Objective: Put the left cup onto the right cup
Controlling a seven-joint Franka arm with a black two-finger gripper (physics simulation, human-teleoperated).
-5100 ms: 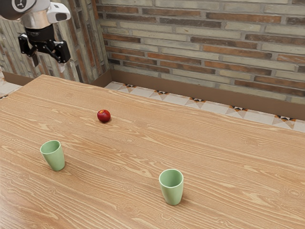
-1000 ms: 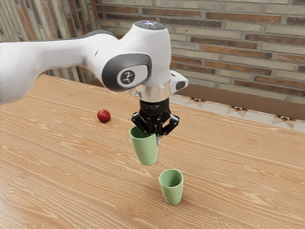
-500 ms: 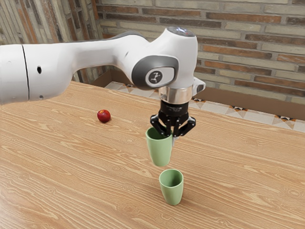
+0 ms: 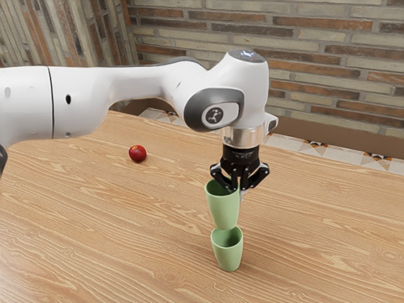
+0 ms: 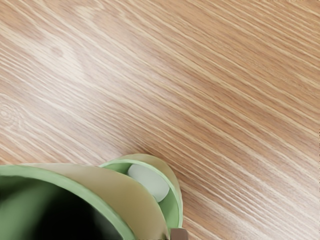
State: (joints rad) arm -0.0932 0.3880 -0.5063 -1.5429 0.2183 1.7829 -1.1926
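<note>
My gripper is shut on the rim of a green cup, which hangs upright in the air. Directly beneath it a second green cup stands on the wooden table; the held cup's base sits right at that cup's mouth. In the wrist view the held cup looms large and blurred under my hand, and the standing cup's rim and pale inner floor show just past it.
A small red apple lies on the table toward the exterior view's left, well away from both cups. A brick wall runs behind the table's far edge.
My gripper has carried the green cup toward the exterior view's right and downward, from beside the standing cup to directly over its mouth.
</note>
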